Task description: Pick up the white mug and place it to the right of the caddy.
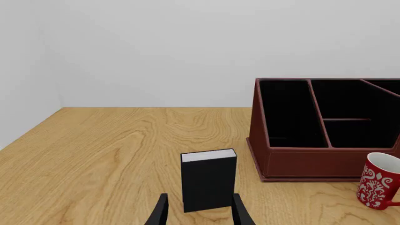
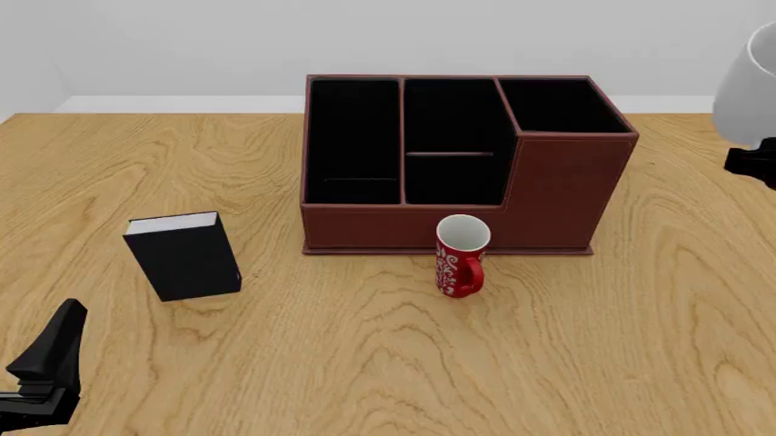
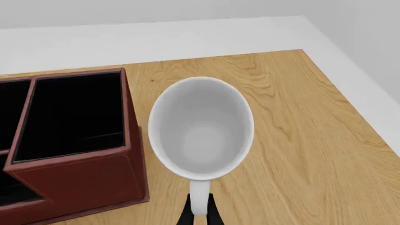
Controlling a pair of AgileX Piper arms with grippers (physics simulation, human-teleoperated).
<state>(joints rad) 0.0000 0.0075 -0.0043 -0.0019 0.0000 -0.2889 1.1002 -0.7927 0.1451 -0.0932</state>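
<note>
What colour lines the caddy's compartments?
Black, inside the reddish-brown caddy; clearest in the front view.

caddy (image 2: 461,173): table (image 2: 363,363) centre, far side
small mug (image 2: 461,256): at caddy's 6 o'clock, just beside it
book (image 2: 184,255): caddy's 8 o'clock, apart
big mug (image 2: 751,86): caddy's 3 o'clock, held aloft

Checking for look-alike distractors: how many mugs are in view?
2: the red mug stands in front of the caddy; the white mug is held by the right tool, right of it.
</note>
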